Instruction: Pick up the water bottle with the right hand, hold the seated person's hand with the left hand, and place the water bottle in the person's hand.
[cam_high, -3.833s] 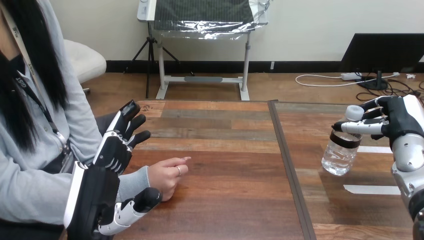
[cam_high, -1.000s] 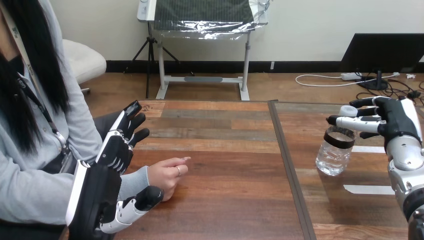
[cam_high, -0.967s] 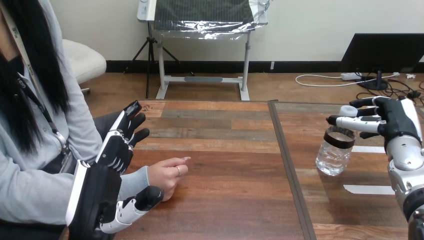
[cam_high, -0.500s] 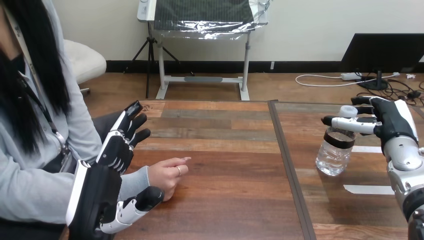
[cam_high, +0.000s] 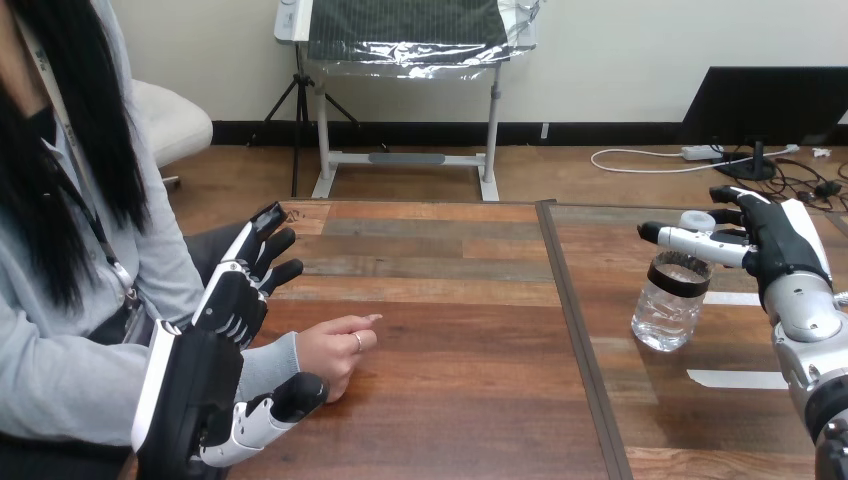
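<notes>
Our right robot hand (cam_high: 775, 255), spread wide, holds nothing; we should lower it round the water bottle (cam_high: 668, 310) near the bench's (cam_high: 450, 400) right edge.

We see a brown plank-wood bench (cam_high: 450, 330) split by a dark seam (cam_high: 583, 340). On its right part a clear plastic water bottle (cam_high: 665, 315) with a black band and white cap stands upright, near two white tape strips (cam_high: 738, 379). On the left part the person's hand (cam_high: 335, 355) rests, loosely curled.
</notes>
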